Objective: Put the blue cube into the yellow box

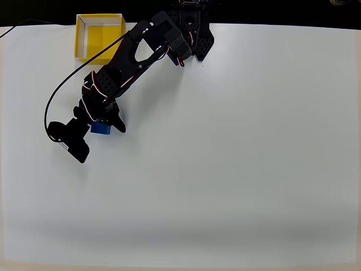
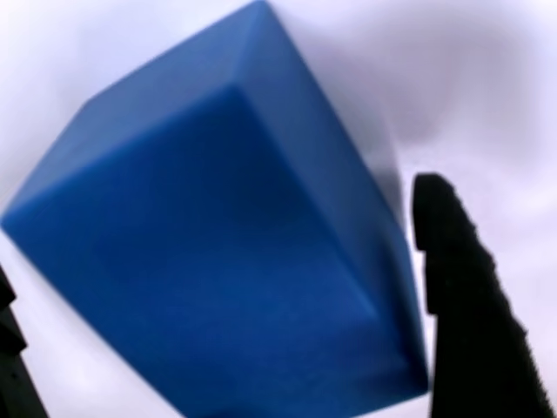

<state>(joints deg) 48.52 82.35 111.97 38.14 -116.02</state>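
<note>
From the overhead view I see my black arm (image 1: 135, 56) reaching out from its base (image 1: 192, 34) at the far edge of the white table (image 1: 237, 158) toward the left side, with the gripper (image 1: 104, 125) lowered over the blue cube (image 1: 100, 129). The cube sits on the table on the left, well apart from the yellow box (image 1: 90, 39), which rests at the far left edge, open-topped with pale rims; the arm's upper link crosses over the box's right near corner. A black cable (image 1: 62, 90) loops from the arm out to the left and back to the wrist camera housing (image 1: 70, 141), which lies just left of the cube. In the wrist view the blue cube (image 2: 218, 261) looms very close and somewhat blurred, tilted in the picture, with one dark finger (image 2: 470, 305) just beside its right face and the other finger (image 2: 13, 366) showing at the lower left corner. So the jaws stand either side of the cube, spread a little wider than it; I cannot tell whether the pads are actually pressing on its faces. The table shows pale and out of focus behind the cube.
</note>
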